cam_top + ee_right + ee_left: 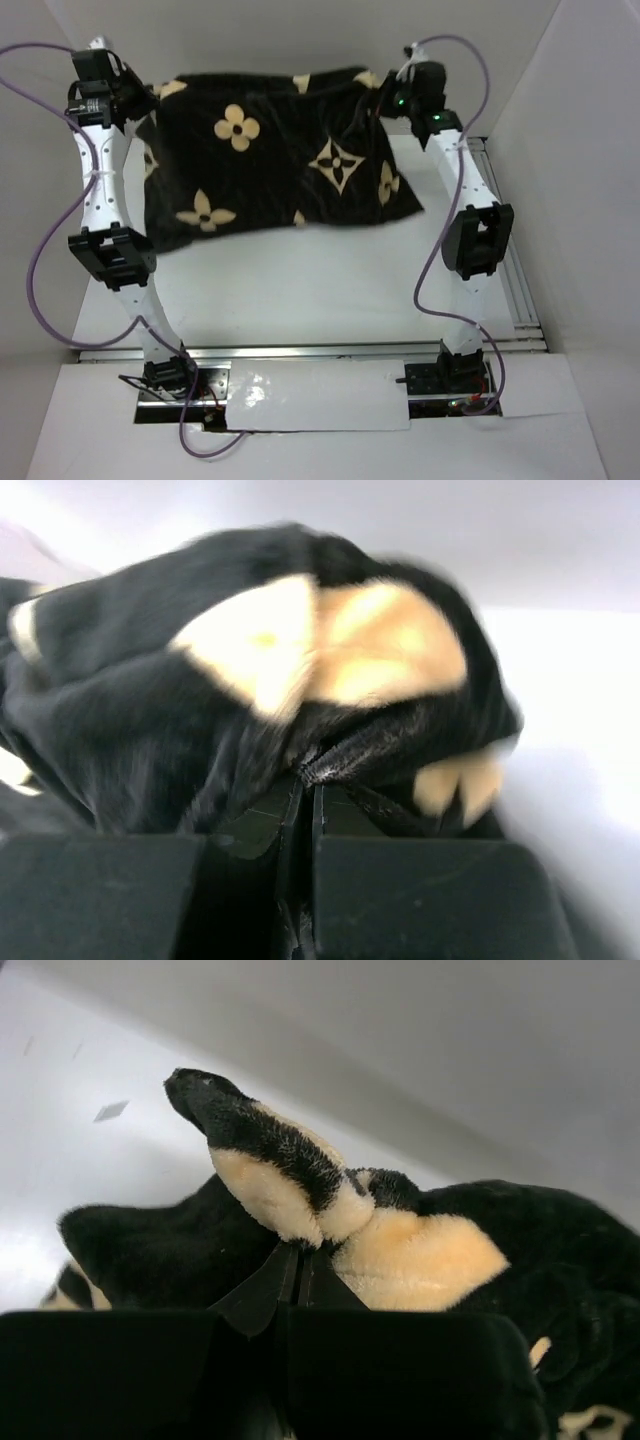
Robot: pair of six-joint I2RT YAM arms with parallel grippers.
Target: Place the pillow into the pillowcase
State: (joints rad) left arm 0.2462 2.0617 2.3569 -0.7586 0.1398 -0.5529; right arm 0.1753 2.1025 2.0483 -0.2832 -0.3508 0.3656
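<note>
Right now both arms are holding the pillowcase (270, 160) up across the upper half of the overhead view, its dark flowered plush sagging between them above the white tabletop (300, 290). At the upper left, the left claw (300, 1265) is pinching one far corner. Its fingers are squeezing together on the cloth, and a tan-and-black tip is sticking up out of them. At the upper right, the right claw (305, 780) is gripping the opposite corner the same way, fingers pressing tight on a bunched fold. I cannot tell whether the lower edge is touching the tabletop. The right wrist view is looking blurred.
</note>
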